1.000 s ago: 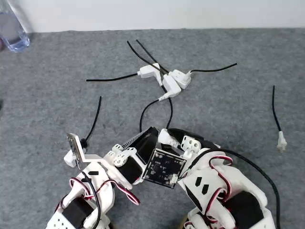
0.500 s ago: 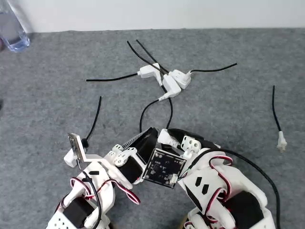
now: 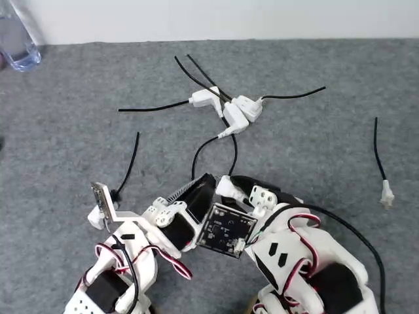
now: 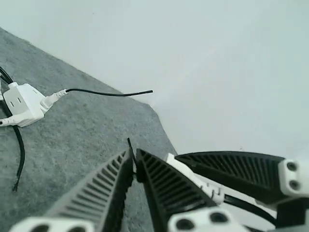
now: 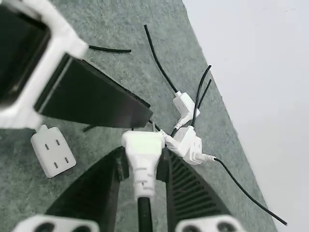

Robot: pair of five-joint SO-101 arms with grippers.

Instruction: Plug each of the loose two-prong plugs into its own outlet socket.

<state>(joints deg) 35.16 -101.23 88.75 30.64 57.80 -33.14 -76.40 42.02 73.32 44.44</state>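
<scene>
My right gripper [image 5: 143,156] is shut on a white two-prong plug [image 5: 141,144], its cord running back between the fingers. In the high view this plug [image 3: 225,186] sits at the right gripper [image 3: 228,188]. The right wrist view shows a loose white outlet socket [image 5: 53,151] off to one side of the plug. My left gripper [image 4: 135,158] is shut, close beside the right one, with nothing at its tips. Another loose plug [image 3: 386,194] lies far right.
A cluster of white plugs and sockets [image 3: 236,111] with black cords lies at the middle back. A white piece on a black cable [image 3: 96,214] sits partly under the left arm. A clear bottle [image 3: 16,39] stands at the back left corner.
Both grippers have stayed where they were. The right gripper still holds the plug.
</scene>
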